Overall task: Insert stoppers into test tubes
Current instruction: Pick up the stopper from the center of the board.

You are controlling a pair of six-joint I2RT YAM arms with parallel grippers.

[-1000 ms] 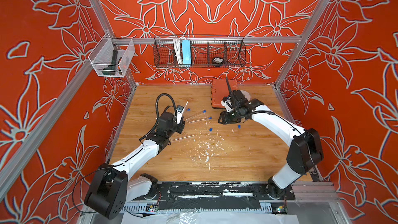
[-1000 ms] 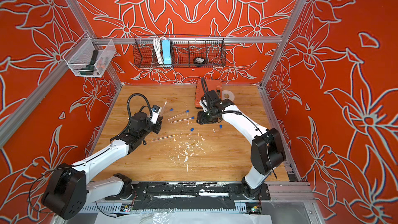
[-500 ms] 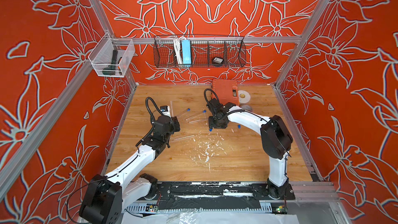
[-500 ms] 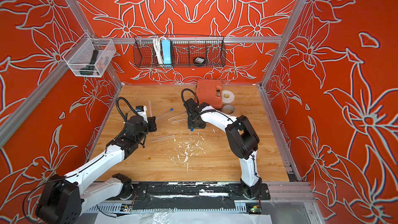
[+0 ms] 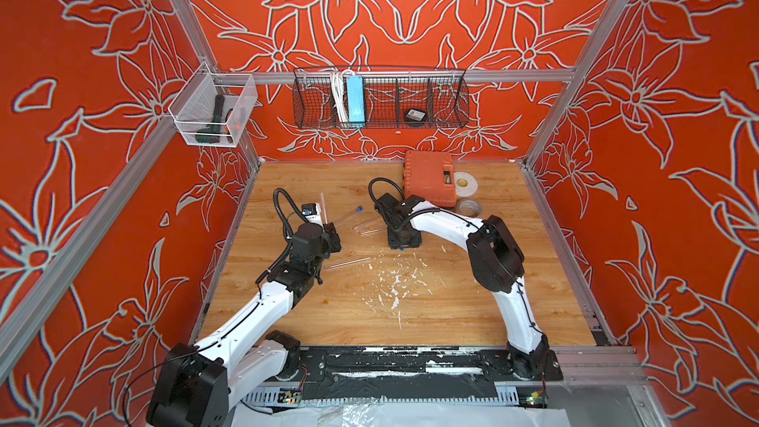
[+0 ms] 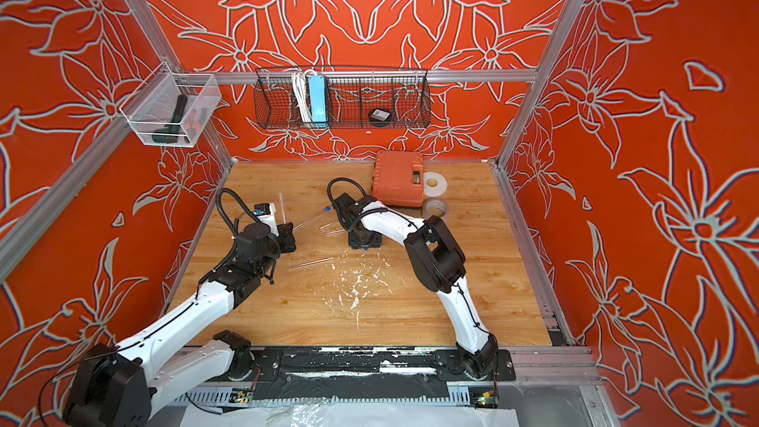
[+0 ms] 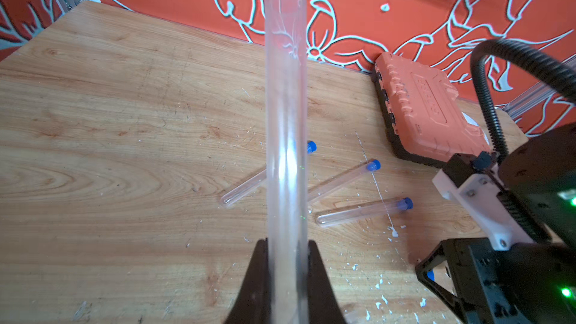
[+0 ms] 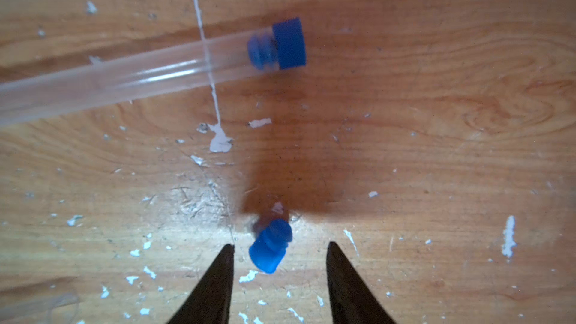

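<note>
Pinching an unplugged tube (image 7: 285,120) in the left claw (image 7: 286,244); straddling a loose stopper (image 8: 270,246) on the table (image 8: 436,151) with the right claw (image 8: 280,246) spread wide. Risks nipping off-centre and flicking the tilted stopper away.

Left end effector (image 7: 286,243) clamped, right end effector (image 8: 280,244) parted

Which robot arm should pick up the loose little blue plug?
Right. The right gripper is open around the loose stopper; the left gripper is shut on an unstoppered tube.
</note>
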